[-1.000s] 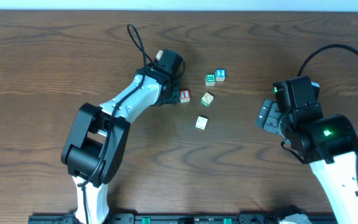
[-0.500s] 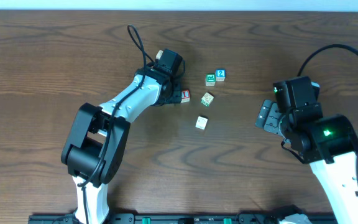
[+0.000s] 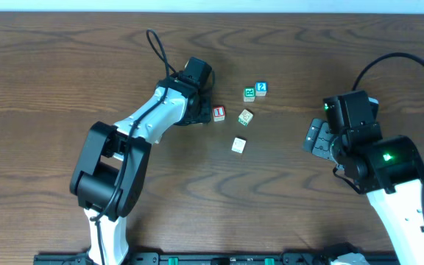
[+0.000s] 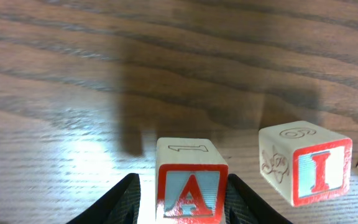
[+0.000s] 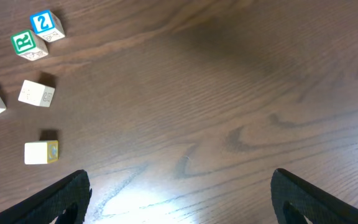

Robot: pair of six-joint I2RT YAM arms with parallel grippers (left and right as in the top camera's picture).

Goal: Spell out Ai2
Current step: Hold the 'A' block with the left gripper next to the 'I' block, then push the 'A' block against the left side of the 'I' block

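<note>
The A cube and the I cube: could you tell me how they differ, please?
The A cube sits between the fingers of the left tool; the I cube stands free beside it, apart. The A cube faces the camera squarely, while the I cube is turned, showing a side face with a drawing. The A cube's top carries a 1, the I cube's a 6 or 9. Both have red-bordered faces with red letters.

White links [image 3: 147, 118], black joints [image 3: 115, 184], black cables [image 3: 157, 46] (green light [image 3: 386, 156] on right arm [image 3: 400, 195]).
</note>
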